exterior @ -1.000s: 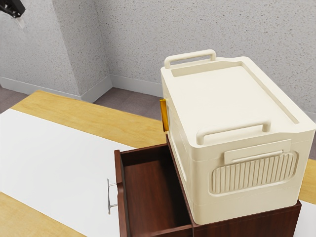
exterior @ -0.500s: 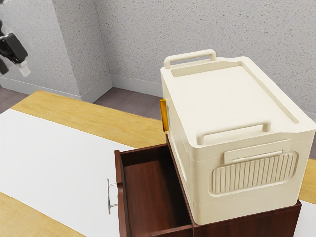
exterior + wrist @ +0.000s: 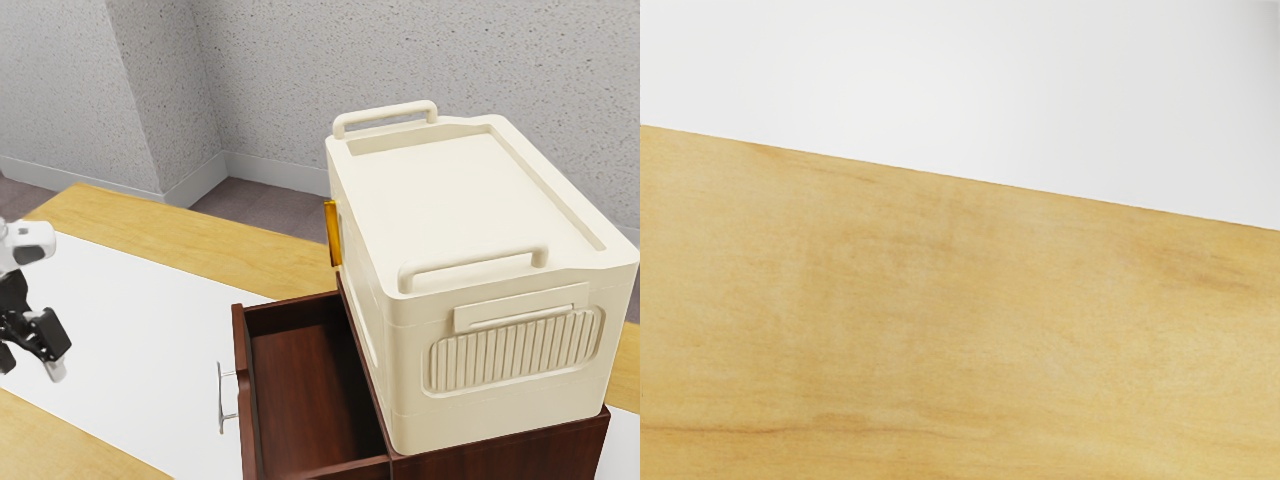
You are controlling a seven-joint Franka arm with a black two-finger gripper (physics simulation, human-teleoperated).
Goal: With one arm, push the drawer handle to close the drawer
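the black gripper (image 3: 31, 366) is lower in the exterior view than half a second ago: then it is near the upper left corner, against the wall (image 3: 70, 90); now it is at the left edge, in front of the tabletop (image 3: 200, 225) and its white strip (image 3: 130, 310). a white section of the arm (image 3: 30, 242) has come into view above it. the drawer (image 3: 310, 390) has stayed as it was, pulled out, with its dark wooden inside visible. its thin metal handle (image 3: 220, 398) is on the drawer front facing the exterior view's left, in the same spot as before.

the arm reaches in from the exterior view's left edge, its white section above the black gripper. the gripper slants downward, slightly toward the exterior view's right. its fingers (image 3: 57, 370) stand open, spread apart, one partly cut off by the edge. they are well apart from the handle.

the dark wooden cabinet (image 3: 520, 450) holding the drawer carries a cream box (image 3: 480, 200) with two raised handles. the wrist view, taken from the hand, shows bare wood beside a slanting edge of the white strip.
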